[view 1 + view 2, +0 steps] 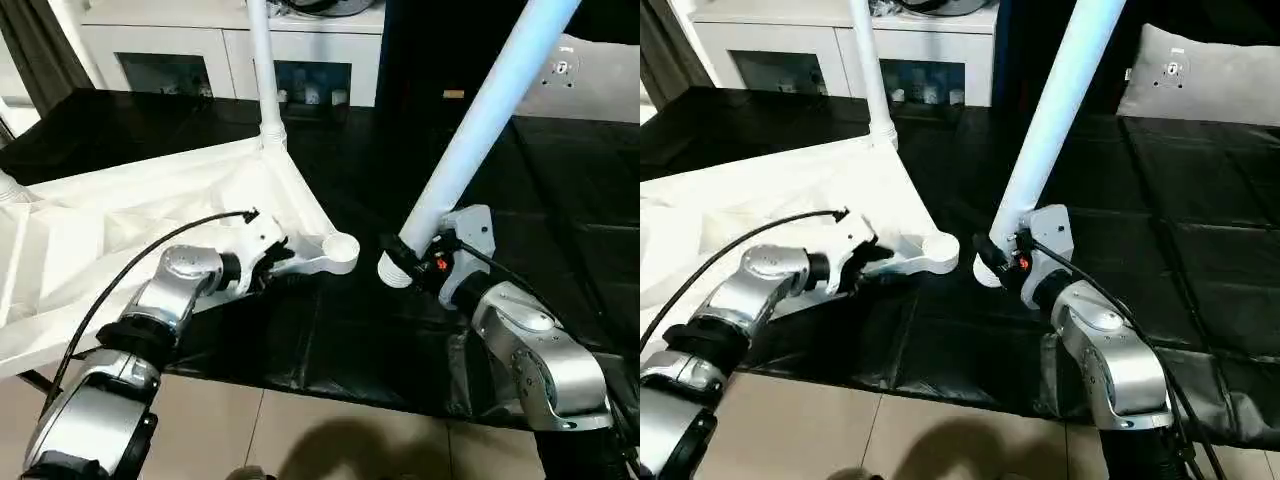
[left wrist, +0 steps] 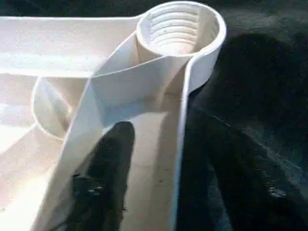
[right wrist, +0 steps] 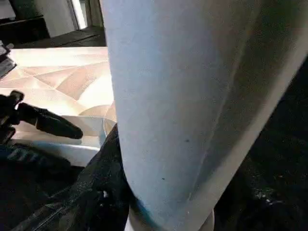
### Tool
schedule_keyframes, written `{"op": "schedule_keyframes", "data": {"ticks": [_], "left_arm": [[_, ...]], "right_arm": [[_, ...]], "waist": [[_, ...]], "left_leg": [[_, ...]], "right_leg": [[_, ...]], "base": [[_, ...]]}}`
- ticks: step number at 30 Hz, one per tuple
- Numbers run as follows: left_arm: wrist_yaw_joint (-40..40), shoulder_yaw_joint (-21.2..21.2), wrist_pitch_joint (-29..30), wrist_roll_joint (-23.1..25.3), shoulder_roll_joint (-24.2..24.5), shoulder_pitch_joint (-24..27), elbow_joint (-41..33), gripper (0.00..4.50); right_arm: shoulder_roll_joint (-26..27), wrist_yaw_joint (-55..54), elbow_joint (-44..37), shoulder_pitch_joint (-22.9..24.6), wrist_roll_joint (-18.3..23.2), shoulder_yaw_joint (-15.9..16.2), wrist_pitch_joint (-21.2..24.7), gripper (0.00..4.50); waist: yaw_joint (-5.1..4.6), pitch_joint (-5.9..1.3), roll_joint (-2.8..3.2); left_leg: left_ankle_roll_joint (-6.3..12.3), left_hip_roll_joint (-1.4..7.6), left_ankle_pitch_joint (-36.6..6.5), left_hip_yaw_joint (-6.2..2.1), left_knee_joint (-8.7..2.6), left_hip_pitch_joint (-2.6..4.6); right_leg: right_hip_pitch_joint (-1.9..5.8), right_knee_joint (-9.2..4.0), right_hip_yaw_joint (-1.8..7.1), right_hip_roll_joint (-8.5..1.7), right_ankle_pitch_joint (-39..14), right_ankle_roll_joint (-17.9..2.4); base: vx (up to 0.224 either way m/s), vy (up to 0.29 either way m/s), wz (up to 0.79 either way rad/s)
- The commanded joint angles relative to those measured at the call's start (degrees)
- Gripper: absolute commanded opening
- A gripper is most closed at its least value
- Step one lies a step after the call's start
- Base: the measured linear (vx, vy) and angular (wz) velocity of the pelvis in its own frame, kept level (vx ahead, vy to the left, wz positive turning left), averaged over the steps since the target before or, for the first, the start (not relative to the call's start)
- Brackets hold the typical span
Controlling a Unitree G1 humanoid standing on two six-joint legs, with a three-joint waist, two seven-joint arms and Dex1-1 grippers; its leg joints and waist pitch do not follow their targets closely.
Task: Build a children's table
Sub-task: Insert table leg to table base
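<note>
- On the black counter, the left pincer straddles the upturned table top's rim near its empty socket.
- The right pincer clenches a tilted leg.

White plastic tabletop lies upside down on the black mat, ribbed underside up, tilted slightly. Near corner socket is empty; threads visible inside its round bore. One leg is already seated upright in the far corner socket, rising out of the top of view. A second leg, a long tapered white tube, is held at a slant, lower threaded end just beside the empty socket, not touching it. Its upper end leans away up and to the right.
</note>
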Motion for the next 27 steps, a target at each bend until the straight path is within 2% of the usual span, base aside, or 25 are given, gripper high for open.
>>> {"op": "schedule_keyframes", "data": {"ticks": [1,2,3,6,11,14,17,20,22,24,25,26,27], "left_arm": [[0.1,-0.8,-2.4,1.9,0.4,-1.2,4.0,2.45],[0.3,-0.9,-2.9,2.1,0.4,-1.6,5.1,2.32],[0.5,-0.8,-2.9,2.2,0.3,-1.7,5.6,2.29],[0.9,-0.6,-3.9,3.0,0.2,-2.6,7.8,2.14],[0.3,-1.3,-5.2,4.2,0.1,-3.6,9.4,1.67],[-0.5,-1.4,-6.0,4.6,-0.3,-4.5,11.0,1.47],[-1.5,-1.8,-6.8,5.2,-0.5,-5.1,12.3,1.11],[-2.9,-1.7,-7.4,5.3,-1.2,-5.6,12.4,0.92],[-3.3,-1.9,-7.8,5.5,-1.3,-5.6,12.1,0.60],[-3.4,-1.9,-8.4,5.8,-1.7,-5.7,12.4,0.58],[-3.3,-2.2,-9.1,6.2,-1.8,-5.4,12.0,0.56],[-3.3,-2.8,-10.7,6.7,-1.8,-4.6,10.6,0.30],[-3.6,-3.1,-11.3,6.8,-1.7,-4.2,9.8,0.30]], "right_arm": [[-0.5,0.2,-2.6,0.3,0.5,-0.1,0.9,1.88],[-0.6,0.3,-2.8,0.3,0.7,-0.2,1.3,1.88],[-0.8,0.3,-2.9,0.4,0.8,-0.2,1.5,1.88],[-1.1,0.7,-3.5,0.9,1.0,0.0,1.6,1.88],[-1.5,1.0,-4.0,1.2,0.9,0.3,1.7,1.88],[-1.8,1.2,-4.2,1.1,1.1,0.0,2.0,1.88],[-2.1,1.3,-4.6,1.0,1.3,-0.2,2.4,1.88],[-3.1,1.8,-5.0,0.7,1.4,-0.5,2.8,1.88],[-3.5,2.0,-5.3,0.4,1.5,-0.6,3.2,1.88],[-4.1,2.4,-5.8,0.2,1.5,-0.5,3.8,1.88],[-4.5,2.7,-6.4,0.2,1.6,-0.5,4.3,1.88],[-5.1,3.3,-7.6,0.1,2.1,-0.5,5.3,1.88],[-5.3,3.5,-8.1,0.1,2.4,-0.4,5.6,1.88]], "waist": [[-0.18,-4.23,0.28],[-0.23,-4.13,0.55],[-0.24,-4.18,0.43],[-0.17,-4.19,0.80],[-0.30,-4.18,0.68],[-0.36,-4.17,1.01],[-0.35,-4.18,1.13],[-0.44,-4.30,1.03],[-0.46,-4.36,1.06],[-0.48,-4.41,0.95],[-0.50,-4.39,0.69],[-0.34,-4.42,0.71],[-0.31,-4.40,0.78]], "left_leg": [[0.68,0.05,-6.6,0.51,-3.53,0.12],[0.59,0.20,-7.0,0.49,-3.62,0.17],[0.54,0.17,-7.1,0.49,-3.56,0.16],[0.62,0.13,-7.5,0.47,-3.56,0.22],[0.88,0.06,-7.9,0.50,-3.61,0.04],[0.92,0.02,-8.6,0.53,-3.63,0.17],[0.93,0.07,-8.7,0.47,-3.67,0.16],[1.24,0.16,-7.7,0.48,-3.58,0.12],[1.48,0.20,-7.3,0.50,-3.54,0.13],[1.74,0.16,-6.8,0.52,-3.48,0.10],[1.88,0.17,-6.7,0.57,-3.48,0.10],[2.25,0.28,-6.4,0.55,-3.48,0.17],[2.32,0.32,-6.4,0.54,-3.49,0.15]], "right_leg": [[4.18,-4.05,2.84,-2.94,-4.7,-9.6],[4.10,-4.19,2.82,-2.97,-4.9,-9.7],[4.23,-4.07,2.85,-3.00,-4.7,-9.8],[4.23,-4.13,2.83,-3.11,-5.7,-9.9],[4.29,-4.50,2.76,-3.08,-8.5,-9.1],[4.12,-4.90,2.74,-3.10,-11.2,-8.4],[4.07,-4.90,2.70,-3.09,-11.2,-8.4],[4.16,-4.66,2.74,-3.05,-8.7,-9.2],[4.18,-4.53,2.76,-3.07,-7.8,-9.5],[4.26,-4.44,2.77,-3.04,-7.3,-9.7],[4.23,-4.49,2.78,-3.00,-7.2,-9.6],[4.23,-4.49,2.82,-3.09,-7.2,-9.6],[4.25,-4.46,2.84,-3.08,-7.3,-9.6]], "base": [[0.000,0.000,0.00],[0.000,0.000,0.00],[0.000,0.000,0.00],[0.000,0.000,0.00],[0.000,0.000,0.00],[0.000,0.000,0.00],[0.000,0.000,0.00],[0.000,0.000,0.00],[0.000,0.000,0.00],[0.000,0.000,0.00],[0.000,0.000,0.00],[0.000,0.000,0.00],[0.000,0.000,0.00]]}}
